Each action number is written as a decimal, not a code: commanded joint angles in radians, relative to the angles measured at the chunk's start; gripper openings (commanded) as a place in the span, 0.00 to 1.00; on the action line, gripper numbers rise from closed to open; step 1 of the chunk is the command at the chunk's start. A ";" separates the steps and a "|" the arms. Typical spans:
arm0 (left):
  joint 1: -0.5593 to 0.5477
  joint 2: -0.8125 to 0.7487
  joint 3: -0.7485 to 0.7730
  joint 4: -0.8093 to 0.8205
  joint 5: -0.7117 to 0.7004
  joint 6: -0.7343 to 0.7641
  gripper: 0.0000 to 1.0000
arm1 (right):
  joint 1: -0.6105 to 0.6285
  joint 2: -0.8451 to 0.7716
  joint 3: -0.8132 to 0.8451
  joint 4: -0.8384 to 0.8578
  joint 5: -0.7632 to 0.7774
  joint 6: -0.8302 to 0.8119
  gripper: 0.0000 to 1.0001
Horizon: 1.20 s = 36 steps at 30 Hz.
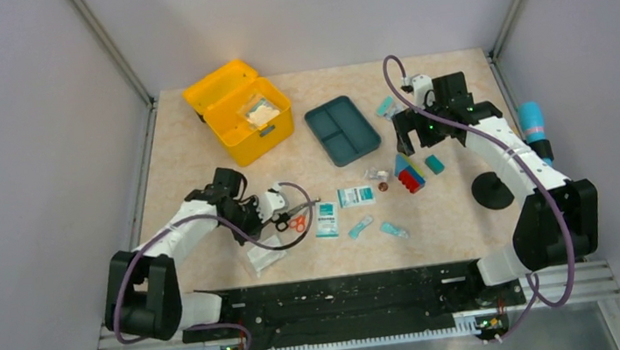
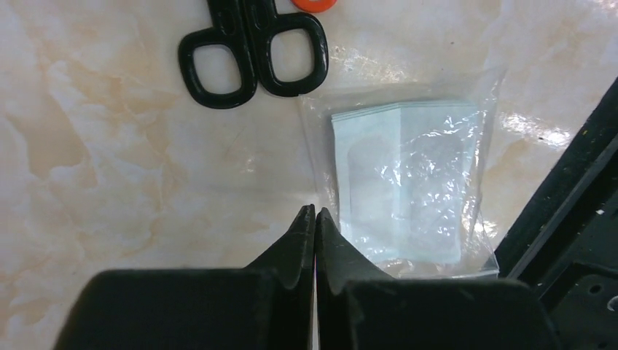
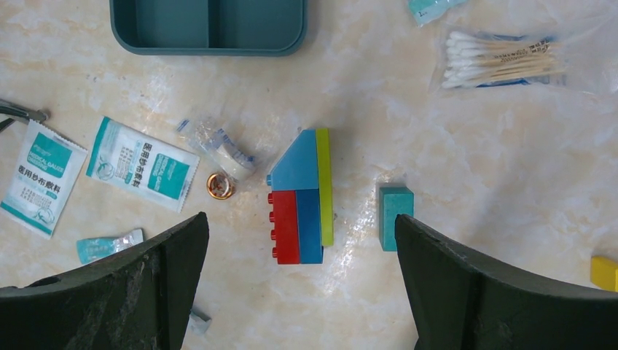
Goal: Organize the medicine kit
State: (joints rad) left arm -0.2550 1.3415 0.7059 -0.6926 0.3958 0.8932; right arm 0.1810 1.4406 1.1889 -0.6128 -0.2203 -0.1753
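Overhead view: bright, even light from above, with short soft shadows under the arms and everything crisp. Left wrist view: white glare streaks the tabletop [image 2: 532,124] at the right and sparkles on the clear pouch [image 2: 408,182]. The left gripper [image 2: 315,211] looms dark and soft at the bottom edge. Right wrist view: the marble has a sheen, and the blocks [image 3: 300,197] are sharp with a faint shadow beside them.
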 commanded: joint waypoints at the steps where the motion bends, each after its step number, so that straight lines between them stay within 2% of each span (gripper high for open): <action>1: 0.009 -0.086 0.092 -0.067 0.054 -0.012 0.13 | 0.009 -0.021 0.006 0.022 0.001 -0.009 0.97; 3: 0.011 -0.112 0.104 -0.097 0.087 -0.021 0.28 | 0.010 -0.019 0.007 0.022 0.001 -0.009 0.97; 6: 0.008 -0.159 0.066 -0.124 0.153 0.035 0.43 | 0.009 -0.019 0.002 0.026 -0.004 -0.006 0.97; 12: -0.006 -0.120 0.009 -0.124 0.128 0.116 0.59 | 0.009 -0.016 0.006 0.020 -0.007 0.002 0.97; 16: -0.033 -0.087 -0.048 0.020 0.033 0.060 0.61 | 0.010 -0.012 0.010 0.014 -0.011 0.005 0.96; 20: -0.067 -0.061 -0.098 0.130 -0.013 0.032 0.56 | 0.010 -0.004 0.011 0.005 -0.016 0.007 0.97; 23: -0.142 -0.039 -0.137 0.187 -0.088 0.012 0.44 | 0.010 0.010 0.016 0.004 -0.018 0.007 0.96; 25: -0.184 -0.026 -0.152 0.198 -0.122 0.009 0.30 | 0.010 0.021 0.024 0.006 -0.021 0.007 0.96; 27: -0.194 -0.030 -0.155 0.213 -0.138 -0.010 0.05 | 0.009 0.031 0.035 0.009 -0.021 0.008 0.96; 28: -0.194 -0.039 -0.151 0.219 -0.150 -0.028 0.00 | 0.010 0.035 0.041 0.008 -0.020 0.007 0.96; 31: -0.183 -0.093 -0.122 0.188 -0.168 -0.045 0.00 | 0.010 0.044 0.056 0.007 -0.016 0.005 0.96; 36: -0.123 -0.225 -0.033 0.152 -0.068 -0.015 0.00 | 0.009 0.058 0.069 0.009 -0.025 0.009 0.97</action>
State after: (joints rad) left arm -0.4160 1.2194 0.6048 -0.5507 0.2901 0.8650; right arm 0.1810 1.4872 1.1973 -0.6186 -0.2302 -0.1726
